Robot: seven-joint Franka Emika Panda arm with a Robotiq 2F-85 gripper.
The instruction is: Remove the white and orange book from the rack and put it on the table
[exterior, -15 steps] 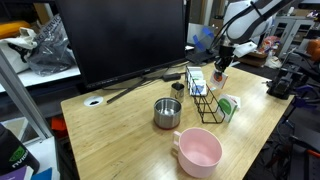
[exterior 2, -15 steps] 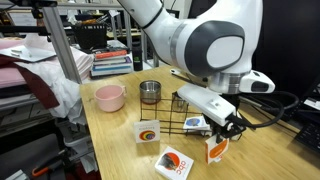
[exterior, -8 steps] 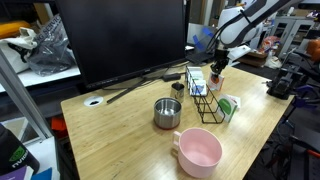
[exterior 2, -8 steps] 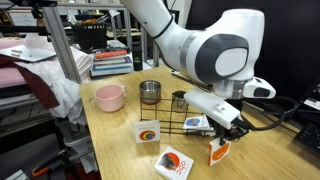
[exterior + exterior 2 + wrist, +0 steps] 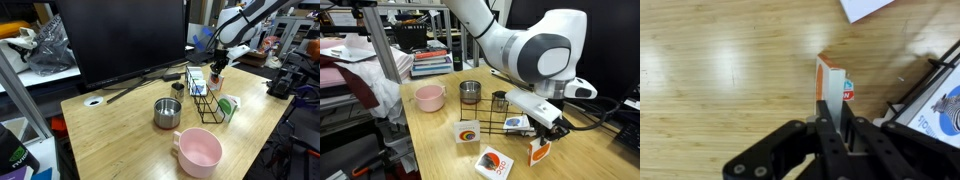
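Evidently, step in hand: judged to be the set-down, since the white and orange book [image 5: 537,152] was already clear of the rack [image 5: 500,118] and over the bench [image 5: 440,150].
Jaws: clenched on the book's upper edge, one finger against each cover, as the wrist view showed.
Book's place: in an exterior view it was at about 5 o'clock of the rack, just beside it. In the wrist view the book [image 5: 832,80] sat at 12 o'clock of the jaws, with rack wire at 3 o'clock.
Contact: the lower edge looked at or just above the wood, but which could not be told.
Doing it well: the book should go straight down until the bottom edge bore weight. It should then tip toward 9 o'clock in the wrist view, where bare planks lay, so that it ended flat.
Release: best only once the bench carried the book, because a thin book let go on edge would probably topple. The jaws should then rise straight off so they did not drag the cover.
Risk: the wire was close at 3 o'clock, and a swing that way could snag the rack and shift it.
Book's look: small and thin, with a white cover and an orange-red patch. From above it showed an orange edge beside a white strip.
Pose: upright, slightly tilted in an exterior view.
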